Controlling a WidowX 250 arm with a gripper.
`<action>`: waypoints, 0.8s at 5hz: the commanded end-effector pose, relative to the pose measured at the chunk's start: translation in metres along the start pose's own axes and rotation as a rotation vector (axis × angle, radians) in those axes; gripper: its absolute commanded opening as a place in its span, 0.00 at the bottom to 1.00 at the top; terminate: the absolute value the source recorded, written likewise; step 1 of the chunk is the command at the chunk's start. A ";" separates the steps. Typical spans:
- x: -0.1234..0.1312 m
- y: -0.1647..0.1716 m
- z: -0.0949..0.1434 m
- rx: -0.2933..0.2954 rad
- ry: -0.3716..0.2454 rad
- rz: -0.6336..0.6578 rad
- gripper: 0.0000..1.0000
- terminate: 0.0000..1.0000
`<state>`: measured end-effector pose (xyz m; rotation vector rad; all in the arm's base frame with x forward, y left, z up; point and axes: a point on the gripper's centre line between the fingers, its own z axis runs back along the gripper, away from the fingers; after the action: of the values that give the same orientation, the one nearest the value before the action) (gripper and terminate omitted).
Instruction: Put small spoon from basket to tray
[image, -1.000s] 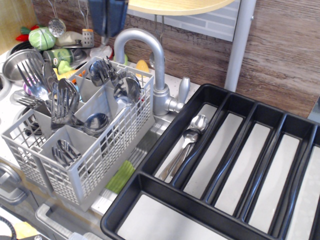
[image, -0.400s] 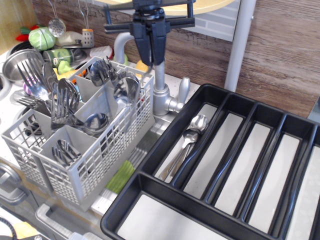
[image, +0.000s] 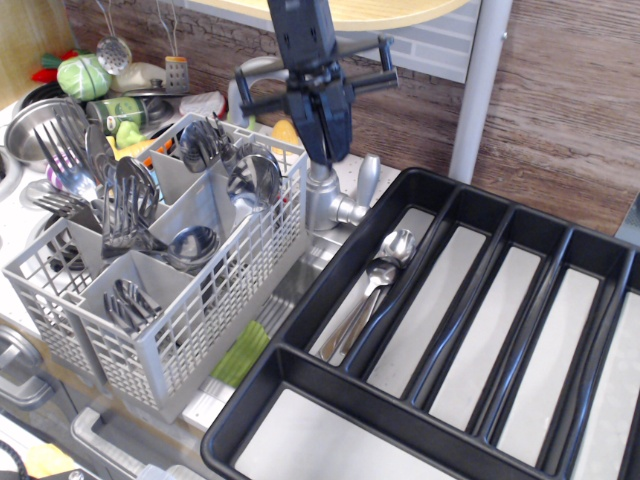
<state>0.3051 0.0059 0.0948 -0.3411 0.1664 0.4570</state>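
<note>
The light grey lattice basket (image: 215, 300) stands at the left, holding forks, big spoons and, in its front compartment, small spoons (image: 128, 303). The black tray (image: 300, 400) fills the right side; two small spoons (image: 383, 268) lie in its leftmost long compartment. My gripper (image: 325, 158) hangs fingers-down above the gap between basket and tray, in front of the tap. Its dark fingers (image: 312, 120) look closed on a thin piece of cutlery.
A silver tap (image: 322, 200) rises behind the basket's right corner, right under my gripper. Big round spoons (image: 254, 178) and forks (image: 125, 205) stick up from the basket. Pots and toy vegetables (image: 85, 75) crowd the back left. A grey post (image: 478, 90) stands behind the tray.
My gripper came into view from the top, then moved down and to the right, from above the basket's back corner to over the tap. The cutlery in the basket and tray has not moved.
</note>
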 end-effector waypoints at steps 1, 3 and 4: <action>0.005 0.007 -0.018 -0.154 0.018 0.015 0.00 0.00; 0.018 0.009 -0.041 -0.164 0.028 0.028 0.00 0.00; 0.018 0.003 -0.045 -0.139 -0.010 0.045 0.00 0.00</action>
<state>0.3104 -0.0017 0.0334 -0.3282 0.1649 0.5597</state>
